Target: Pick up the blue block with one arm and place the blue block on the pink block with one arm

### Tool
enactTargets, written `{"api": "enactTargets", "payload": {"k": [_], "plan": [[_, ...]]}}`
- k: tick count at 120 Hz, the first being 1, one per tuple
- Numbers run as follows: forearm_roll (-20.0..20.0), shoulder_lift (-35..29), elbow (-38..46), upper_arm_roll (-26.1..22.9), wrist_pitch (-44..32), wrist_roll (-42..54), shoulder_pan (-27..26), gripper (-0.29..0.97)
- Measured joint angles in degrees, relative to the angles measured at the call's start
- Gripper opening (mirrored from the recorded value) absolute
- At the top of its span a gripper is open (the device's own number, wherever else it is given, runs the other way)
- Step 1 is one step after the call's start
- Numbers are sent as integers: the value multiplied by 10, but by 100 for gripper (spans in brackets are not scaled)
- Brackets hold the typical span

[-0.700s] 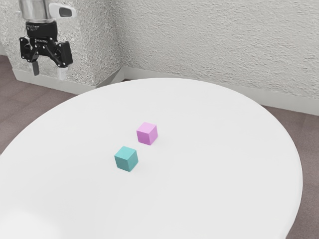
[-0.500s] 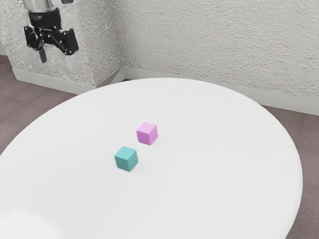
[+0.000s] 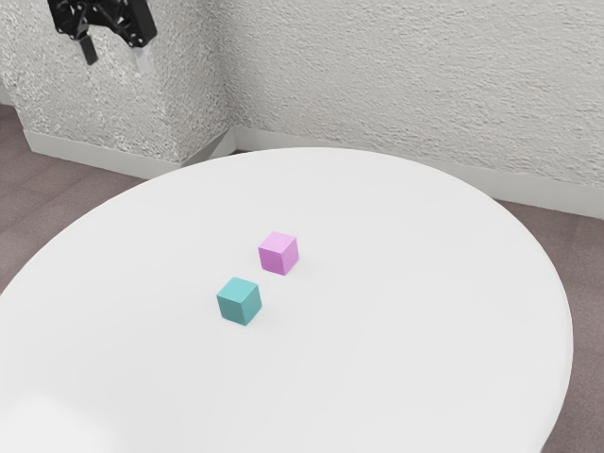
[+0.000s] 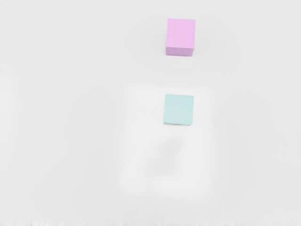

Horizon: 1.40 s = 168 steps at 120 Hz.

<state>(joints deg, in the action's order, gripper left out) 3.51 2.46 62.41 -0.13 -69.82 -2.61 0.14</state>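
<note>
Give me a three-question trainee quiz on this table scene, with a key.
1. Fill in: the blue block and the pink block sit apart on the ____ table.
2. True or false: the blue block is stacked on the pink block.
3. The gripper is: A open, high up, away from both blocks; B shut on a block; C touching the table.
Key: 1 white; 2 false; 3 A.
</note>
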Motion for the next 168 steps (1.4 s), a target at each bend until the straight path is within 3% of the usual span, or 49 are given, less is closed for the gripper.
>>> {"api": "enactTargets", "payload": {"k": [20,38,54,77,95,123,168], "plan": [[4,1,13,-10,-2,-1,17,68],[-9,-61,222,-10,-96,-2,19,68],[-12,-76,344,-12,-193,-3,12,68],[-15,-111,490,-18,-318,-3,13,68],[-17,-122,559,-31,-392,-3,12,68],[-26,-101,620,-40,-483,-3,12,68],[-17,-10,589,-39,-545,19,13,68]]}}
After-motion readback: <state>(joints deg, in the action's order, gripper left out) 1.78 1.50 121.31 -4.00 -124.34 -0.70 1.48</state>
